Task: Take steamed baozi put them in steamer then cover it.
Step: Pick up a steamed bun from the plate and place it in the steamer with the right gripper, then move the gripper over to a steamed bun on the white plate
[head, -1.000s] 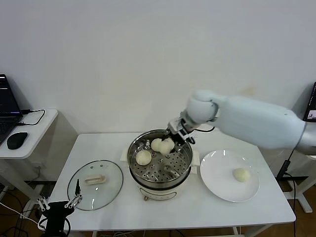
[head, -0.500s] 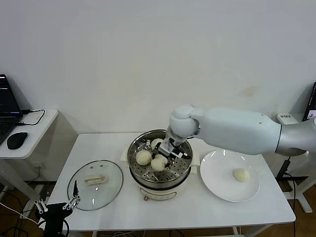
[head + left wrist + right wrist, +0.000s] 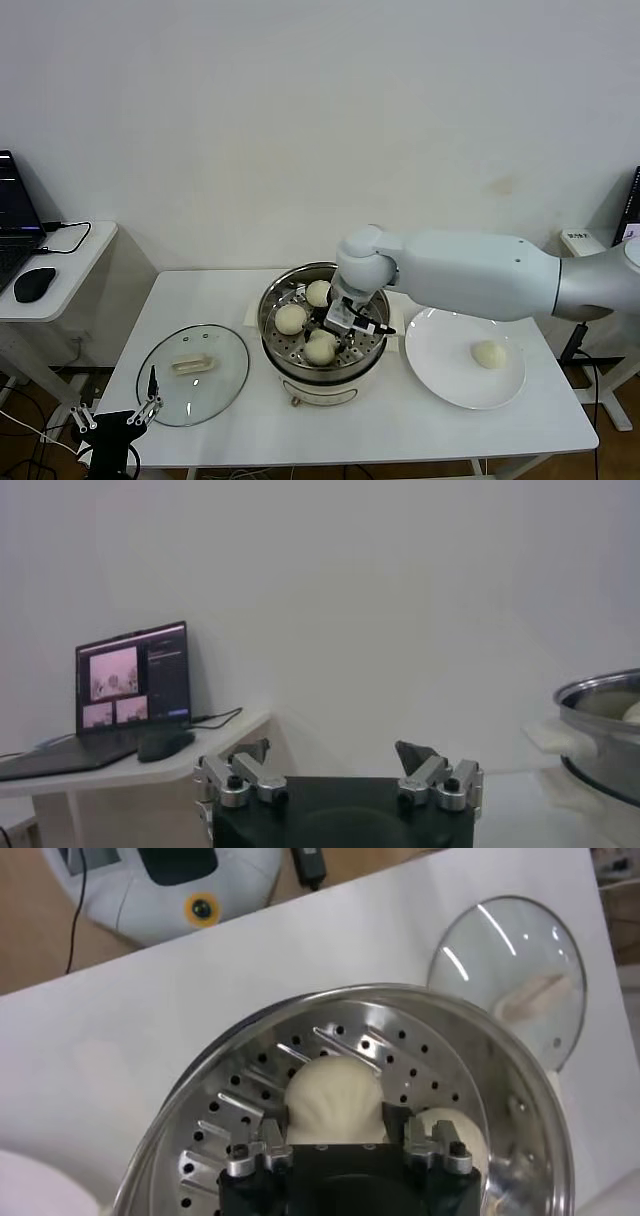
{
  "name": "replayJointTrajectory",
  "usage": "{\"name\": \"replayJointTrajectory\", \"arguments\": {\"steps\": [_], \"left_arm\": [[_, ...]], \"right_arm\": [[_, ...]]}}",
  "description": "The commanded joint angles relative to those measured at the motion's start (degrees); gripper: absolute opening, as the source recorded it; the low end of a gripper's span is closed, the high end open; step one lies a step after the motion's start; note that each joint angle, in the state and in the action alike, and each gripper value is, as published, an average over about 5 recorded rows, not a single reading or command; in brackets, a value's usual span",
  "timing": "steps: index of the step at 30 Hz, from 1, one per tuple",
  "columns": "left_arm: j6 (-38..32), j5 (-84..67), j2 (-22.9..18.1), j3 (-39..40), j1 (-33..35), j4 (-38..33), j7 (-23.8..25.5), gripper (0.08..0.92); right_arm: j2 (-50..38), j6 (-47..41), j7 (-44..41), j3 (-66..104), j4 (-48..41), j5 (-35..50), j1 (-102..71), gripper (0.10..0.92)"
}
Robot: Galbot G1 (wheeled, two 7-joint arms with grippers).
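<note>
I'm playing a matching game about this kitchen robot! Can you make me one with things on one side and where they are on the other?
Things:
1. glass lid
2. lone baozi
3. right gripper
4. left gripper

Places:
A. on the white plate
B. parked high by the table's front left corner, open
C. flat on the table, left of the steamer
D. inside the steamer, over a bun

Pairs: 1-C, 2-A, 3-D, 4-B
</note>
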Motion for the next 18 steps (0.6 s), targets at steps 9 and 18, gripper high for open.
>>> {"name": "replayJointTrajectory", "arguments": {"steps": [9,18], "left_arm": [[0.18,-0.1,0.84,0.01,-0.74,-0.04,0.09,0.823],[0.31,-0.34,2.06,0.22,-1.62,0.18,0.2,0.823]], "right_arm": [[-6.45,-0.69,-1.56,6.3,-0.87,2.13,3.85,0.822],[-20.01,-15.95,-5.84,10.61,1.08,10.01,5.35,0.823]]}}
